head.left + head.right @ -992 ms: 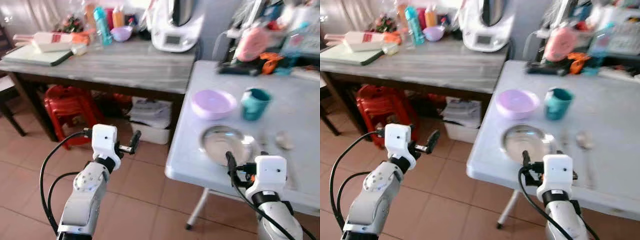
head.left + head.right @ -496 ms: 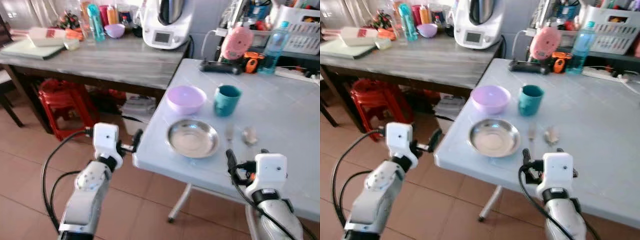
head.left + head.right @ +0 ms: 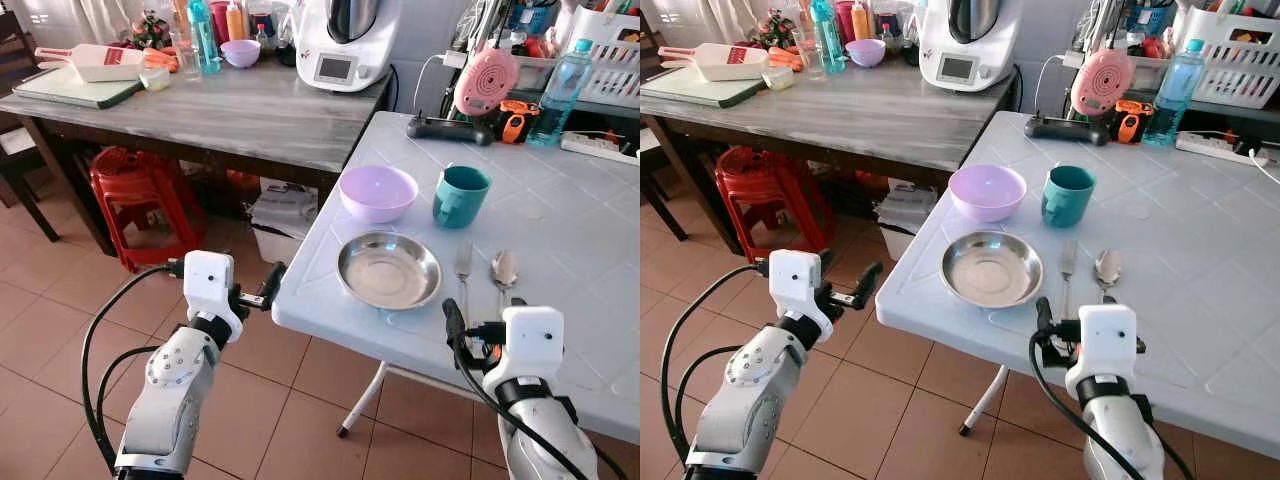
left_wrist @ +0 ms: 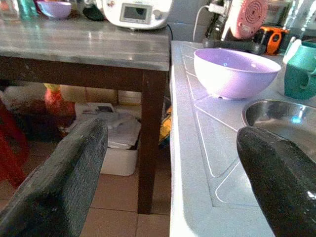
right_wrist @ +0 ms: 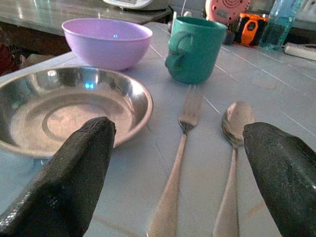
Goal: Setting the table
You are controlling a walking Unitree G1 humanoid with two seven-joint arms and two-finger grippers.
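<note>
On the pale blue table (image 3: 570, 240) lie a steel plate (image 3: 389, 270), a purple bowl (image 3: 378, 192) behind it, a teal mug (image 3: 460, 196), and a fork (image 3: 462, 275) and spoon (image 3: 503, 272) to the plate's right. My left gripper (image 3: 268, 288) hovers open off the table's left edge, a little higher than the tabletop; its wrist view looks along that edge toward the purple bowl (image 4: 236, 71). My right gripper (image 3: 483, 312) is open at the table's near edge, just in front of the fork (image 5: 177, 163) and spoon (image 5: 234, 143). Both hold nothing.
A grey wooden side table (image 3: 220, 110) stands to the left with a white kitchen machine (image 3: 345, 40), bottles and a cutting board. A red stool (image 3: 135, 195) and a white box (image 3: 285, 220) sit under it. A pink fan (image 3: 485, 80), water bottle (image 3: 560, 80) and basket line the far edge.
The whole picture shifted and sharpened as the camera moved. Both grippers keep the same open pose, and the tableware has stayed in place.
</note>
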